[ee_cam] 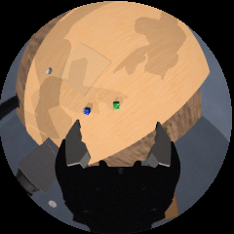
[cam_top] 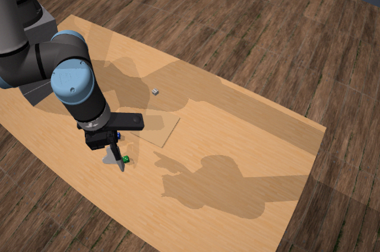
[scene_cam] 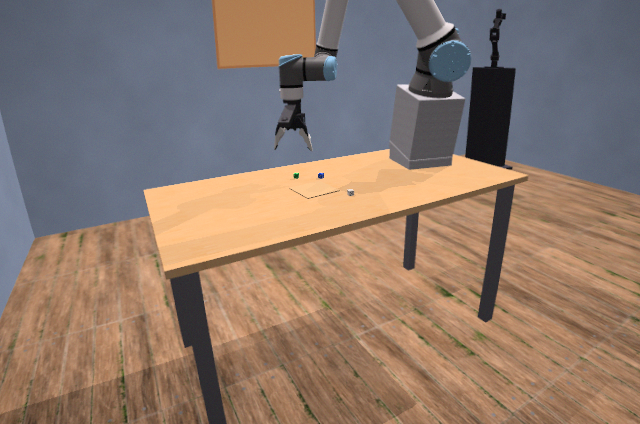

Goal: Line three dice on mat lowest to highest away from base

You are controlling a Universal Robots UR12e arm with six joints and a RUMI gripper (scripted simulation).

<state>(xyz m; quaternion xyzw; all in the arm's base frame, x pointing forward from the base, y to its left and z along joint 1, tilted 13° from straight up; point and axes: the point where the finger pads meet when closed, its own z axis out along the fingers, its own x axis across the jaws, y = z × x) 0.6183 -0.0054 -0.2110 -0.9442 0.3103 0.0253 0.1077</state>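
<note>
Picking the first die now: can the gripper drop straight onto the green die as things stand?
Probably yes. The gripper hangs open and empty, well above the green die, which sits alone on the table off the mat, apart from the blue die. Nothing stands between them.

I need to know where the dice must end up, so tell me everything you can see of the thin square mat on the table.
The thin square tan mat lies flat on the light wooden table, nearly the same colour, marked mainly by its darker edge and partly in the arm's shadow. No die rests on it: the small white die, small blue die and small green die all sit on the table beyond its edges. The open gripper hangs above, touching nothing.
</note>
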